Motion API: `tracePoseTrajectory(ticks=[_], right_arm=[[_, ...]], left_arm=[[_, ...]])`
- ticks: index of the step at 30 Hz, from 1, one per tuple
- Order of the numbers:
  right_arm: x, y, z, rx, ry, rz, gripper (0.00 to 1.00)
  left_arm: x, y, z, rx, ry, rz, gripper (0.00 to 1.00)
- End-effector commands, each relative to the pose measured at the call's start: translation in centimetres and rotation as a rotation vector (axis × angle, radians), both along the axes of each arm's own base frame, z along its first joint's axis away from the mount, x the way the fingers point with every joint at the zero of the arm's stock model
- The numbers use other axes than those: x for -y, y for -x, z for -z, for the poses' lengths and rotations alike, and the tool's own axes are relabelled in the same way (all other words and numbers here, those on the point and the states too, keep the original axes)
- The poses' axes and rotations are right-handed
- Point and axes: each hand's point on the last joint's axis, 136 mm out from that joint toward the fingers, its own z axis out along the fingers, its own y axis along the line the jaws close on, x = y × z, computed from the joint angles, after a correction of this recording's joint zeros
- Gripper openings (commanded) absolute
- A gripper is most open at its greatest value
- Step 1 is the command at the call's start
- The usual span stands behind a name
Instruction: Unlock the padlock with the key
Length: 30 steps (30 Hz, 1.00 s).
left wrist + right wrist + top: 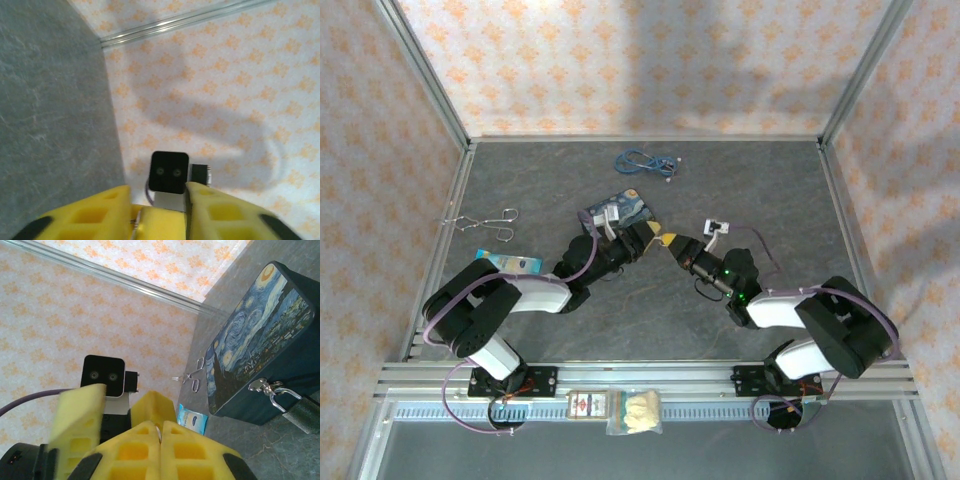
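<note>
Near the right gripper [160,432] — not touching — sits the padlock [304,413].

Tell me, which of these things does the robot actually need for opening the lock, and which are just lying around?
For the job:
padlock, hanging on the painted tin's clasp
key, apparently the thin metal bit pinched in the right gripper
left gripper, open, facing it

Just lying about:
wire tongs
coiled blue cable
blue packet
</note>
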Motion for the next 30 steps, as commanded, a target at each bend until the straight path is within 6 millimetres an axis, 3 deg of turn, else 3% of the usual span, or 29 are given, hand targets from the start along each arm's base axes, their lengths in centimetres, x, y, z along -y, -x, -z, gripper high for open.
tracePoseTrajectory(ticks=[1, 10, 13, 15, 21, 30], right_arm=[[-0.1, -0.4, -1.9, 0.056, -0.042, 0.020, 0.00], [-0.1, -0.5, -2.1, 0.059, -0.031, 0.024, 0.00], [-0.3, -0.1, -2.4, 0.100, 0.030, -0.008, 0.38], [-0.3, 0.0, -2.2, 0.127, 0.102, -0.035, 0.46], [0.1, 1.2, -3.4, 0.237, 0.154, -0.179, 0.47], [-1.3, 1.6, -2.8, 0.276, 0.189, -0.321, 0.42]], left_arm=[[0.3, -0.3, -2.1, 0.055, 0.049, -0.003, 0.19], [0.5, -0.2, -2.0, 0.051, 0.049, 0.009, 0.00], [0.5, -0.2, -2.2, 0.069, 0.032, 0.022, 0.00], [0.6, -0.3, -2.3, 0.089, -0.002, 0.051, 0.00], [0.6, -0.7, -0.9, 0.092, -0.128, 0.145, 0.00], [1.6, -0.2, -1.3, 0.149, -0.235, 0.266, 0.00]])
